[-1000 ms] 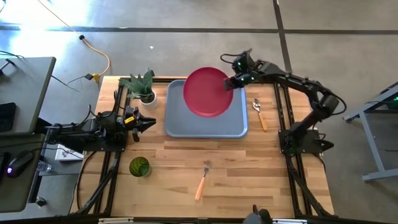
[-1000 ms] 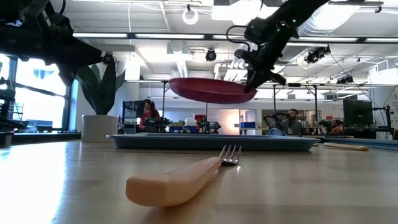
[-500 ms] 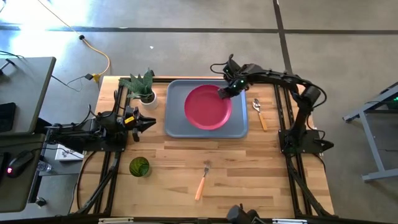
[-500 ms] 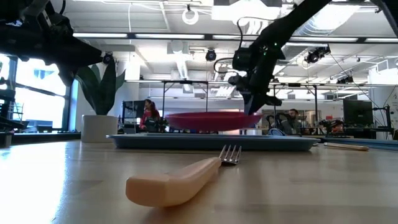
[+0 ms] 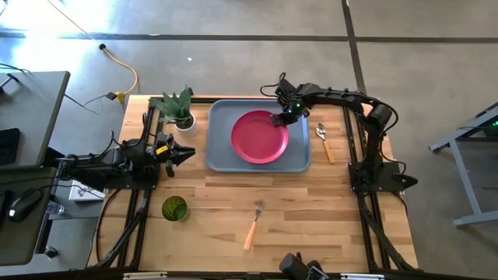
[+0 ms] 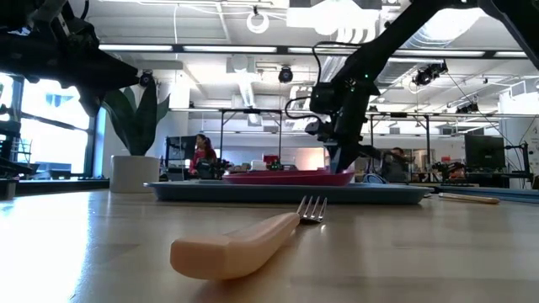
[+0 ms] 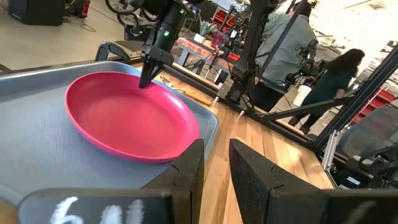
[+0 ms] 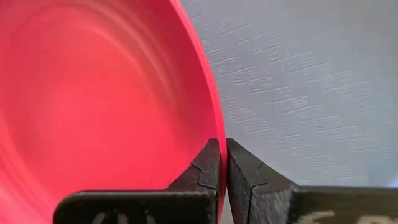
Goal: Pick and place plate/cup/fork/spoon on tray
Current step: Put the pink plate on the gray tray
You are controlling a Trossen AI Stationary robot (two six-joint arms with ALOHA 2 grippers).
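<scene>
Plate [image 5: 259, 137] lies flat in the tray [image 5: 220, 155], its far right rim pinched between the nearly closed jaws of the right gripper [image 5: 278, 119], so letting go comes next, the left gripper [image 5: 187, 152] waiting slightly parted off the tray's left.
</scene>
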